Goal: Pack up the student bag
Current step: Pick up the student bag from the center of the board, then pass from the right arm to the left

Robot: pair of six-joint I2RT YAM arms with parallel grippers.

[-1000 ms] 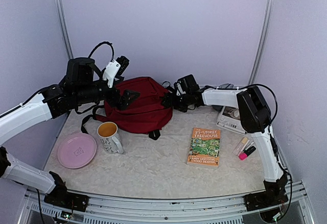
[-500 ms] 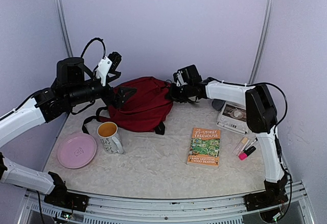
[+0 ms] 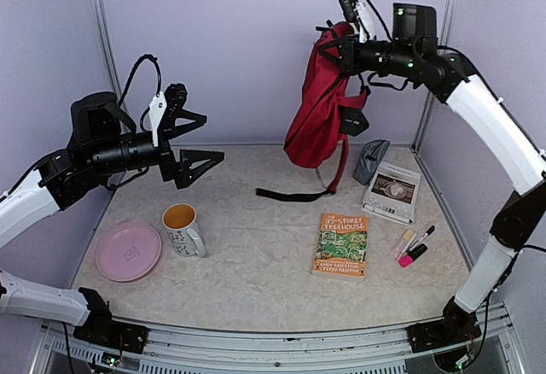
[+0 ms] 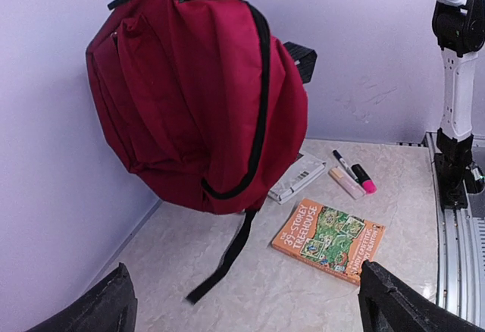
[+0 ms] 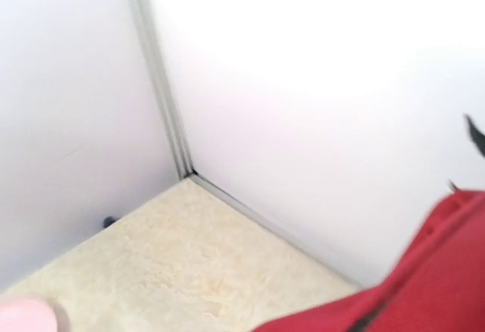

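- Left arm (image 3: 26, 199): extends from the near-left base, forearm roughly level and pointing right.
- Left gripper (image 3: 205, 138): held well above the surface at the left, jaws spread wide with nothing between them.
- Right arm (image 3: 495, 122): climbs from the near-right base, elbow on the right, forearm raised high and pointing left near the far wall.
- Right gripper (image 3: 339, 47): jaws clamped on the top of the student bag (image 3: 317, 126).

We note plain pale lilac walls (image 3: 256, 49) on three sides, joined by two metal corner posts (image 3: 101, 32). The table (image 3: 256, 280) has a mottled cream top, and a metal rail (image 3: 281, 340) runs along its near edge. Lighting is even.
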